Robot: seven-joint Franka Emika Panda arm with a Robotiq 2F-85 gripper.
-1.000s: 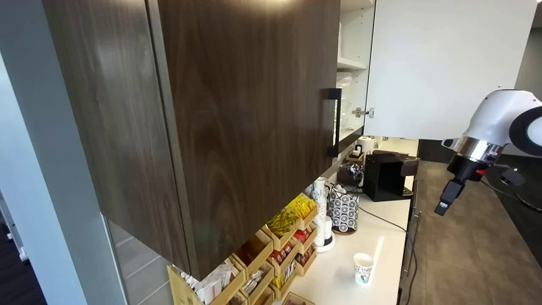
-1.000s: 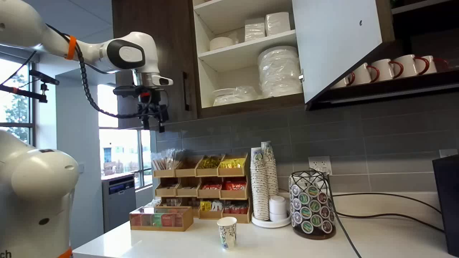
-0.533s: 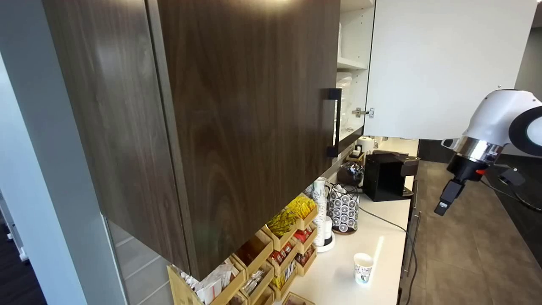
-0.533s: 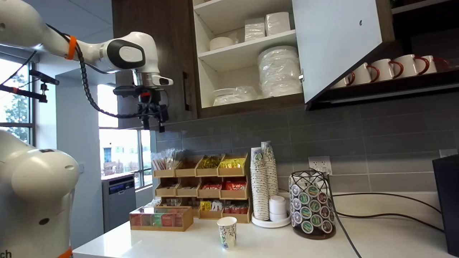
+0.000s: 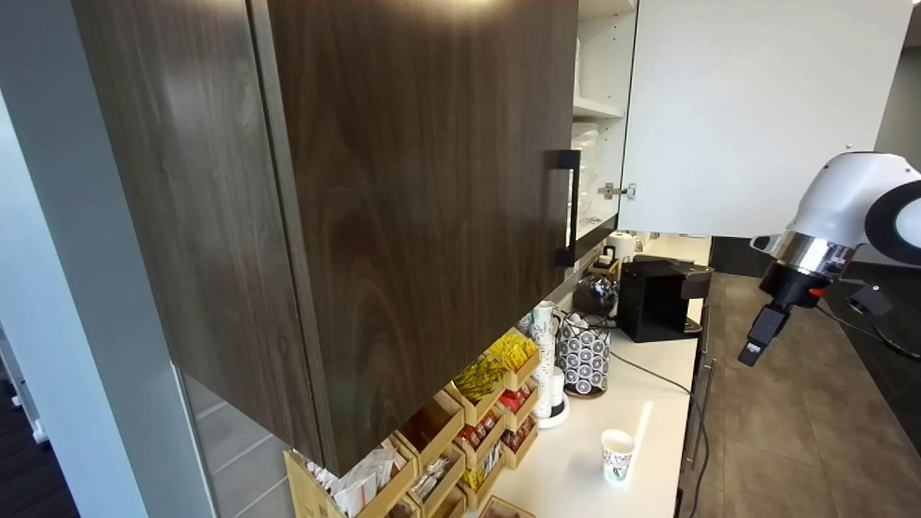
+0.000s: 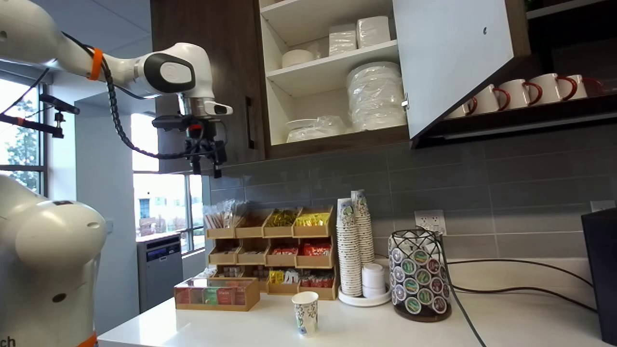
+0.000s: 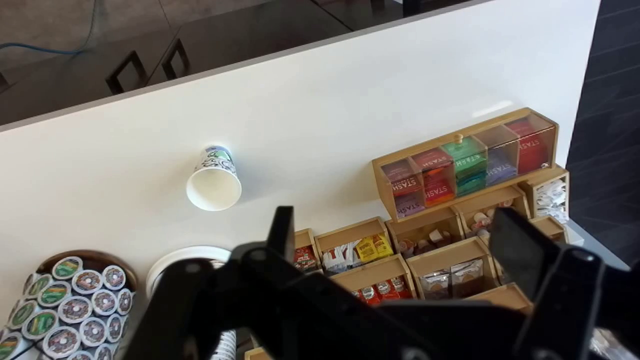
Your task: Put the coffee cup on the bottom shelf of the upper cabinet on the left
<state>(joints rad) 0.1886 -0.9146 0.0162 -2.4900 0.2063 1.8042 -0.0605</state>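
Coffee cup (image 6: 305, 314) upright on the table (image 6: 381, 333), jaws higher up, parted, nothing between them
It stands apart from the snack rack (image 6: 308, 260), which should leave its sides free for a grasp; a door (image 6: 458, 53) of the upper cabinet (image 6: 231, 58) is swung out, presumably so the bottom shelf (image 5: 594, 225) can be reached, though wrapped stacks (image 6: 377, 96) sit there and a spot may need choosing

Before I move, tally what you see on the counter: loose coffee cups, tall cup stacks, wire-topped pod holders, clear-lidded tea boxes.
Loose coffee cup: 1
Tall cup stacks: 2
Wire-topped pod holder: 1
Clear-lidded tea box: 1
Total: 5
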